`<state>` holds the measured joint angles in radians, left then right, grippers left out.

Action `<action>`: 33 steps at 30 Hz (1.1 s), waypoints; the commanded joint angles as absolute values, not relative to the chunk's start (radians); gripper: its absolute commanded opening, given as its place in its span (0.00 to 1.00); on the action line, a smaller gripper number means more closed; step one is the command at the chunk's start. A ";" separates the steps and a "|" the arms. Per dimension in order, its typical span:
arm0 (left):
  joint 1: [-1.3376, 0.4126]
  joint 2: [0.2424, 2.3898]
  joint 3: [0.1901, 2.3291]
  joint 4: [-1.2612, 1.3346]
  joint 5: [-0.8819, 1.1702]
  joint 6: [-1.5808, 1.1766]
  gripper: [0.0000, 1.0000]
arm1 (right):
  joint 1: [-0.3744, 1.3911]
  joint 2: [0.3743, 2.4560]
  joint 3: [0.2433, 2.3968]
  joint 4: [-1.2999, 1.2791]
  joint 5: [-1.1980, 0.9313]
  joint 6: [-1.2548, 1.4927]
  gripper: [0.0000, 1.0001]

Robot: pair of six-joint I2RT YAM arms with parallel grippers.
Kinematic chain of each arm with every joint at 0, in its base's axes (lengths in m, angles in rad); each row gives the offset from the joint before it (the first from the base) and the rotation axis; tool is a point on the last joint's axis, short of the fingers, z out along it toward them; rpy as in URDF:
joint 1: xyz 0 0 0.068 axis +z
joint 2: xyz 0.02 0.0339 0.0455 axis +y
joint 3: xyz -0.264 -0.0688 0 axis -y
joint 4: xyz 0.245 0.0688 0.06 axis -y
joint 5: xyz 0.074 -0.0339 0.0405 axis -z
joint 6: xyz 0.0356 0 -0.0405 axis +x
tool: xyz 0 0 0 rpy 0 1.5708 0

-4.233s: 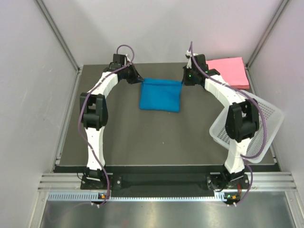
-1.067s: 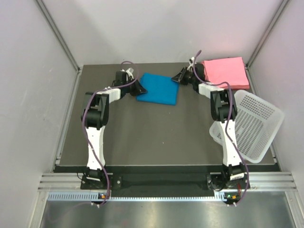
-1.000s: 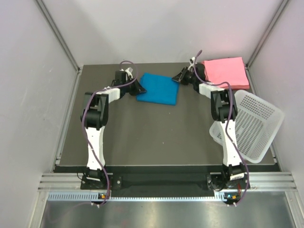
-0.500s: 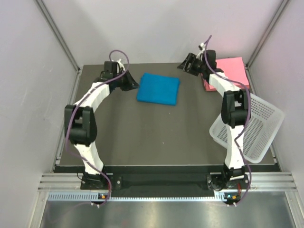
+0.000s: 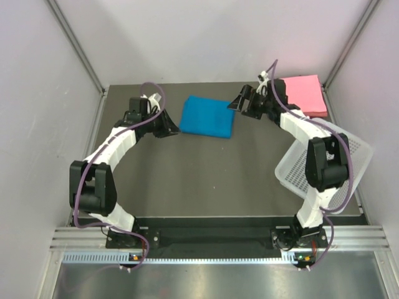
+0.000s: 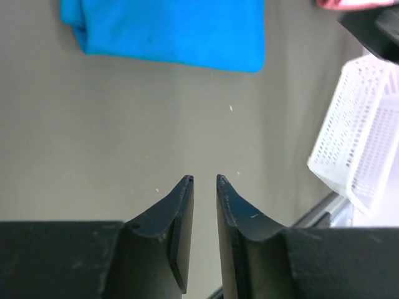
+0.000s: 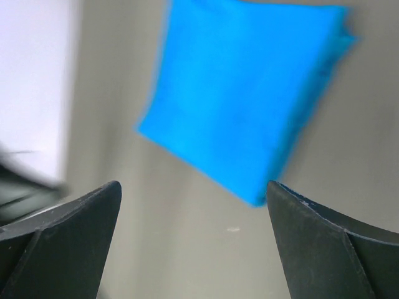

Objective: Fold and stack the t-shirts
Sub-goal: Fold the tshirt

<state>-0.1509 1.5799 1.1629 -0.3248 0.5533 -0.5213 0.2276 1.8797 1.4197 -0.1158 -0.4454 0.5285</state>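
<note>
While both grippers hang clear of the cloth, we read the fingers first. The left gripper (image 6: 204,179) has its pair only a narrow slit apart, with nothing between them. The right gripper (image 7: 192,187) has its pair spread wide, and they are just as empty. The left one sits just beside the left edge of the blue t-shirt (image 5: 207,116), and the right one sits near its far right corner.

We judge the fold finished, so the step in hand is moving this shirt onto the pink t-shirts (image 5: 302,93). To do that well, we would:
- open the left fingers wider;
- come in low at both short edges and pinch through every layer;
- lift both ends level together, so the fold does not fall open;
- set it down square on the pink pile.

The blue shirt lies flat on the table (image 5: 206,180) at far centre. It is a slightly skewed rectangle, smooth on top, with doubled layers thick at one corner. The pink ones lie as a flat rectangle in the far right corner, apart from the blue. A white basket (image 5: 330,165) tilts at the right edge and should be kept clear of.
</note>
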 commanded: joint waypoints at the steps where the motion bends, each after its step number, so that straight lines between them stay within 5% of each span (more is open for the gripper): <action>1: -0.135 1.563 1.183 -0.223 0.486 -0.485 0.29 | 0.224 1.750 1.373 0.111 -0.649 0.714 1.00; 8: -0.103 1.767 1.269 -0.091 0.549 -0.540 0.46 | 0.198 1.917 1.236 0.820 -0.977 1.244 1.00; 10: -0.103 1.842 1.307 -0.063 0.552 -0.517 0.47 | 0.199 1.973 1.250 0.773 -0.994 1.189 1.00; 15: -0.101 2.012 1.433 -0.086 0.584 -0.495 0.48 | 0.210 2.019 1.350 0.172 -0.852 0.772 1.00; 19: -0.101 2.126 1.509 -0.150 0.595 -0.476 0.48 | 0.212 2.011 1.353 0.016 -0.715 0.590 1.00; 22: -0.101 2.149 1.506 -0.150 0.566 -0.468 0.48 | 0.212 1.993 1.339 -0.039 -0.605 0.536 0.98; 28: -0.103 2.204 1.537 -0.150 0.555 -0.486 0.45 | 0.224 1.988 1.319 -0.058 -0.479 0.511 0.78; 33: -0.113 2.214 1.537 -0.155 0.552 -0.494 0.31 | 0.259 2.026 1.319 -0.025 -0.483 0.526 0.70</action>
<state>-0.1062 2.1986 1.5139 -0.1490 0.5644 -0.5045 0.2226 2.0380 1.2980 -0.0509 -0.5137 0.5526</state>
